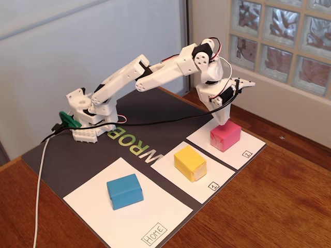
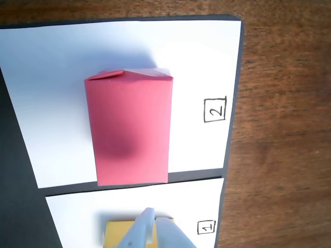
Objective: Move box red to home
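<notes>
Step in hand is the approach: my jaws [image 1: 223, 120] hang just above the small pinkish-red paper-faced box [image 1: 225, 135], which sits on the white sheet marked 2 [image 1: 247, 145], well apart from the large white "HOME" sheet [image 1: 155, 217] where a blue block [image 1: 124, 191] already rests. The next move calls for lowering to straddle the box and closing; the jaws are still shut, gripping nothing. The wrist view shows the box's folded end and the yellow block [image 2: 115, 235] beyond my fingertip [image 2: 146, 225]; only the fixed view shows home.

3 blocks: red [image 1: 225, 135], yellow [image 1: 190, 163], blue [image 1: 124, 191]. 3 white sheets: Home [image 1: 155, 212], 1 [image 1: 217, 173], 2 [image 1: 248, 144]. 1 arm [image 1: 155, 75].
</notes>
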Available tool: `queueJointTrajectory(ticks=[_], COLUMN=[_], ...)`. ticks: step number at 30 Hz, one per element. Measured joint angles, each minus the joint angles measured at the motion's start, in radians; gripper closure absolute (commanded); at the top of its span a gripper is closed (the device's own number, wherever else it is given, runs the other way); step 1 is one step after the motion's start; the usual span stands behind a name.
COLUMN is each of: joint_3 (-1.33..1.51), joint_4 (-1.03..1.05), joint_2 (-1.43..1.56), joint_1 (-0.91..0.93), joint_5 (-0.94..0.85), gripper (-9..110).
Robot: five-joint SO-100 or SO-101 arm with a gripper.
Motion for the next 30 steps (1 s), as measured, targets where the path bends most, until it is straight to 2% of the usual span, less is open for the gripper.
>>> queueJointTrajectory(ticks=[18, 30], joint_3=[0.0, -0.002], joint_4=[-0.035, -0.046], joint_2=[-0.02, -0.02], joint_1=[-0.048, -0.044], joint_5=[0.0, 0.083], gripper=[101, 101])
